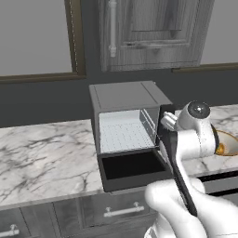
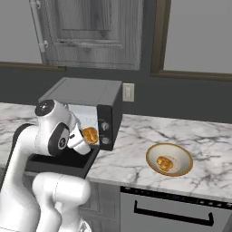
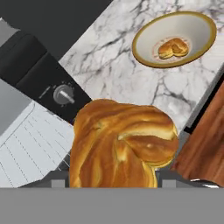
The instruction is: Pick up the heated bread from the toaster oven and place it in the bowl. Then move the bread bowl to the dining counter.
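Note:
The heated bread [image 3: 122, 144], a lumpy golden roll, sits between my fingers, and my gripper [image 2: 89, 137] is shut on it. It hangs just in front of the toaster oven [image 2: 86, 95], over the right end of the dropped black door [image 1: 132, 169] and beside the knob panel [image 3: 63, 94]. The oven's pale rack [image 1: 123, 135] is bare. The tan bowl [image 2: 181, 150] stands on the marble counter right of the oven, with a second small roll [image 2: 164, 163] lying in it. In the hand view the bowl [image 3: 144, 52] is at the upper right. The dining counter is out of view.
The oven stands on a marble counter [image 1: 46, 153] over dark drawers with silver handles [image 1: 123, 211]. A dishwasher front [image 2: 172, 208] lies below the bowl. A wall outlet [image 2: 128, 92] is behind the oven, and a grey cabinet [image 1: 148, 32] hangs above.

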